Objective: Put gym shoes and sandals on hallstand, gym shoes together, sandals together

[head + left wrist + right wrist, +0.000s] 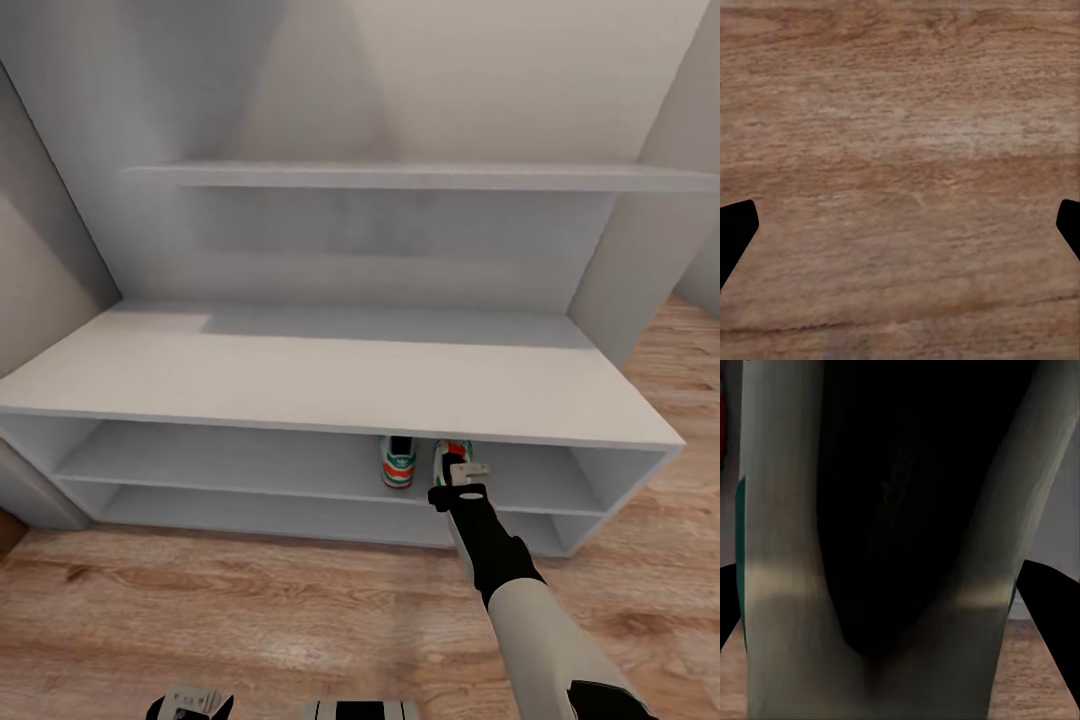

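The hallstand [330, 385] is standing against the pale wall, its long flat top running across the head view, with two open tiers below and a wall shelf [420, 177] above. Both gym shoes are sitting on the upper tier, under the top board, right of the middle. The left gym shoe [398, 462] is resting alone, its red-orange and green heel facing out toward the robot and its long axis running back into the rack, toe pointing to the wall. The right gym shoe [452, 456] is lying just beside it with a small gap between, parallel, heel also outward.

The right arm is reaching forward over the corridor floor [200, 610], and the right hand [466, 480] is sitting at the heel of the right gym shoe. In the right wrist view that shoe [787, 585] is looming very close: its dark opening and cream collar are lying between the two black fingertips [1050, 600], which are showing at either edge. Whether the fingers are pressing the shoe or are just apart from it cannot be told.

The left hand [900, 232] is hanging released above bare floor planks [900, 112], its black fingertips [735, 232] spread wide apart.
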Controlling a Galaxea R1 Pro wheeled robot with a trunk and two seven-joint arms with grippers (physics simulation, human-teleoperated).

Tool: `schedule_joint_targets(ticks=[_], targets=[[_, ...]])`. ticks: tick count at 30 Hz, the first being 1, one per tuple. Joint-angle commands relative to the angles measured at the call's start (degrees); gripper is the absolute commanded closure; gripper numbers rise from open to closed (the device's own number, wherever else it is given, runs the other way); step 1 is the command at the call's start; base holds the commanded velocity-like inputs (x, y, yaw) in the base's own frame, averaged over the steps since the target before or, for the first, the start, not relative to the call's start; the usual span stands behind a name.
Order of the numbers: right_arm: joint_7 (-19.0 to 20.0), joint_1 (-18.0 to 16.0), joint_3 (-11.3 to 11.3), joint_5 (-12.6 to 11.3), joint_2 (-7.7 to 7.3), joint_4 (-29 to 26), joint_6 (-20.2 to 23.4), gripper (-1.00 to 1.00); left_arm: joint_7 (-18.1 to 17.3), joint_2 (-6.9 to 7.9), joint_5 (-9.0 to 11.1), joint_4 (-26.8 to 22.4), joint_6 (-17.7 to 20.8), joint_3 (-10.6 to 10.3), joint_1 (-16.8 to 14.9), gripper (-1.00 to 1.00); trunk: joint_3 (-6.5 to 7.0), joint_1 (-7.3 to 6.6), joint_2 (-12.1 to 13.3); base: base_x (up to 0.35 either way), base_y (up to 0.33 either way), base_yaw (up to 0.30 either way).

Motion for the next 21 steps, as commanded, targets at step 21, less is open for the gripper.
schedule_joint_targets(ticks=[21], targets=[[-0.1,0.02,-0.19,1.16,0.06,0.67,0.37,1.0,-0.36,-0.13,-0.68,1.34,-0.46,0.57,-0.04,-1.0,-0.05,0.03,0.01,0.082,0.014,0.0]])
